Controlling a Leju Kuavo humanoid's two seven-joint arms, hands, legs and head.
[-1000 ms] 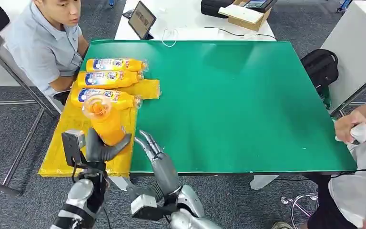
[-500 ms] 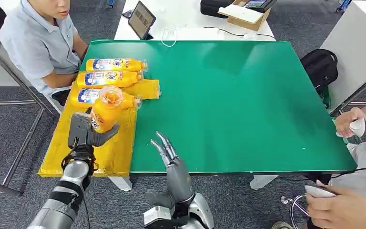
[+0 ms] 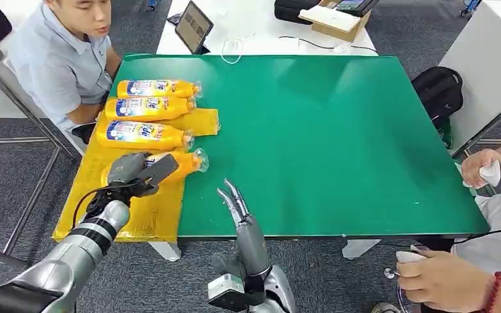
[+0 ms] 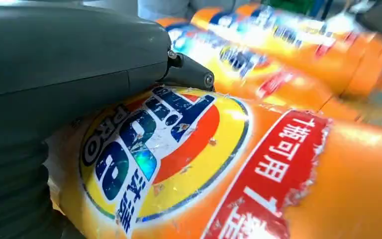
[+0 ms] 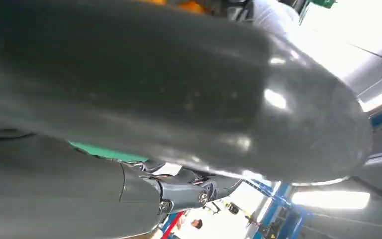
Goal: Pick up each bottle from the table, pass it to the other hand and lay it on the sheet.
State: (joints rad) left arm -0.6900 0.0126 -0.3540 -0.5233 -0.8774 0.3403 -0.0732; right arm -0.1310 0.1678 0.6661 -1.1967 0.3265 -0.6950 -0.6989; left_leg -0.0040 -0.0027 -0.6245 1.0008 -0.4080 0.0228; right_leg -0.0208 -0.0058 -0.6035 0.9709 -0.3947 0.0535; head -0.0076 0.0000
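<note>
we see the left hand (image 3: 134, 173) gripping the fourth bottle (image 3: 181, 164), which is on its side just above the yellow sheet (image 3: 137, 218), cap end poking over the sheet's edge above the green table (image 3: 326, 137). three more bottles (image 3: 145, 108) lie in a row on the sheet beyond it, near a seated person (image 3: 59, 59). right hand (image 3: 241, 212) is held up at the table's near edge, fingers straight and apart, holding nothing. another person's hand (image 3: 440, 280) at the lower right.
</note>
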